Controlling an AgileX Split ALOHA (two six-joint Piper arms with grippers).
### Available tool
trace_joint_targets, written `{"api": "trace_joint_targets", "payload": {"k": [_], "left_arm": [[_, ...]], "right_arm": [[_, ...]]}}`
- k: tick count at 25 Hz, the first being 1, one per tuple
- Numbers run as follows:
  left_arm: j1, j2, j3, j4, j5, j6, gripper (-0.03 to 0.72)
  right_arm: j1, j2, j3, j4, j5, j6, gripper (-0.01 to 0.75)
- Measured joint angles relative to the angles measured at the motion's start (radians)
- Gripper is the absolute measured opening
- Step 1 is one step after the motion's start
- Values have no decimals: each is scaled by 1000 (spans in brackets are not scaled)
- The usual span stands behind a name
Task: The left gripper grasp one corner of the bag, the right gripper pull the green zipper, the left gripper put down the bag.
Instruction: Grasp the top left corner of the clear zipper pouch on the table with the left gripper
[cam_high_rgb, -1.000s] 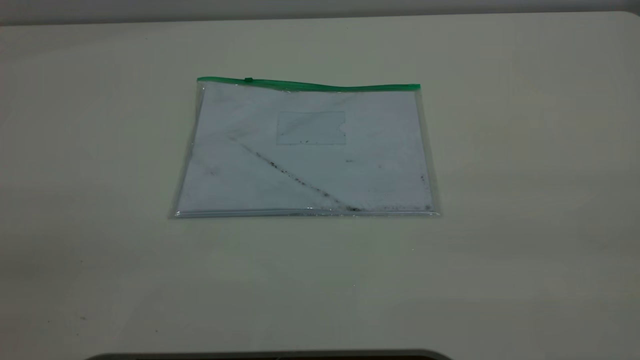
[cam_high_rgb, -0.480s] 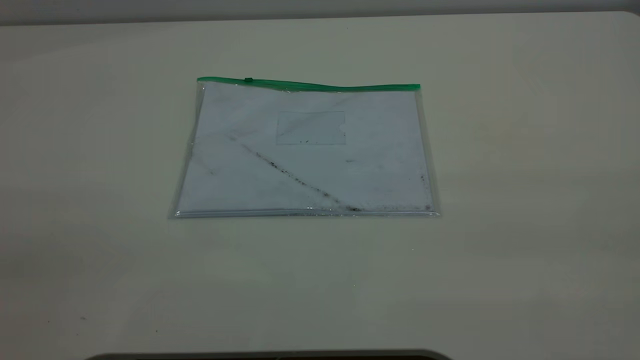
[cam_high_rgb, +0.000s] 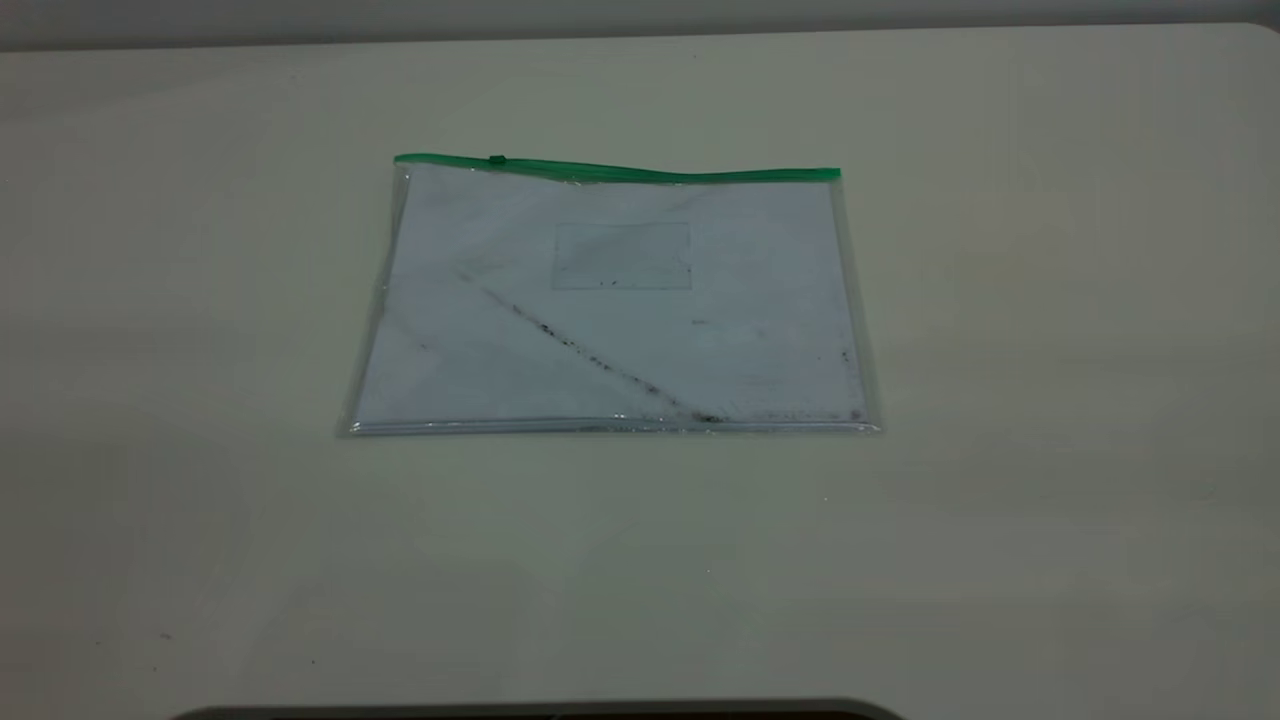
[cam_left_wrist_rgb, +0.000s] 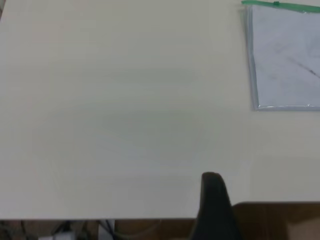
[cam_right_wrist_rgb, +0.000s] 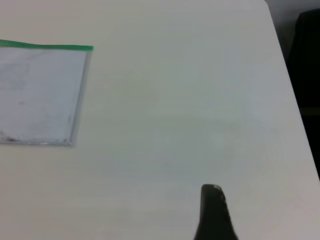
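Note:
The bag (cam_high_rgb: 610, 300) lies flat on the table, a clear pouch holding a white sheet with a dark diagonal smudge. The green zipper (cam_high_rgb: 640, 173) runs along its far edge, with the slider tab (cam_high_rgb: 497, 160) near the left end. The green-ended corners sit at the far left (cam_high_rgb: 400, 162) and far right (cam_high_rgb: 836, 175). Neither gripper shows in the exterior view. The left gripper (cam_left_wrist_rgb: 212, 182) is far from the bag (cam_left_wrist_rgb: 285, 55), near the table's edge. The right gripper (cam_right_wrist_rgb: 212, 192) is well away from the bag (cam_right_wrist_rgb: 40, 95) and its zipper (cam_right_wrist_rgb: 45, 46).
The pale table (cam_high_rgb: 1050, 400) spreads wide around the bag. A dark curved edge (cam_high_rgb: 540, 710) lies at the front of the exterior view. The table's side edge (cam_right_wrist_rgb: 287, 75) shows in the right wrist view, and a brown surface (cam_left_wrist_rgb: 280, 220) lies past its edge in the left wrist view.

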Motion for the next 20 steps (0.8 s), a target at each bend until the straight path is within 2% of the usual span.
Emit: {"api": "trace_joint_targets", "payload": {"k": [5, 8, 13, 18, 20], "left_arm": [[0, 307, -95, -6, -106, -2, 590], [0, 484, -132, -18, -215, -1, 590], [0, 784, -194, -91, -426, 39, 590], [0, 1066, -249, -251, -616, 205, 590], [0, 1179, -285, -322, -658, 281, 590]], "right_arm": [[0, 22, -42, 19, -1, 0, 553], [0, 116, -109, 22, -24, -2, 553], [0, 347, -191, 22, -136, -5, 553], [0, 636, -274, 48, -286, -4, 553], [0, 730, -307, 65, -307, -4, 553]]}}
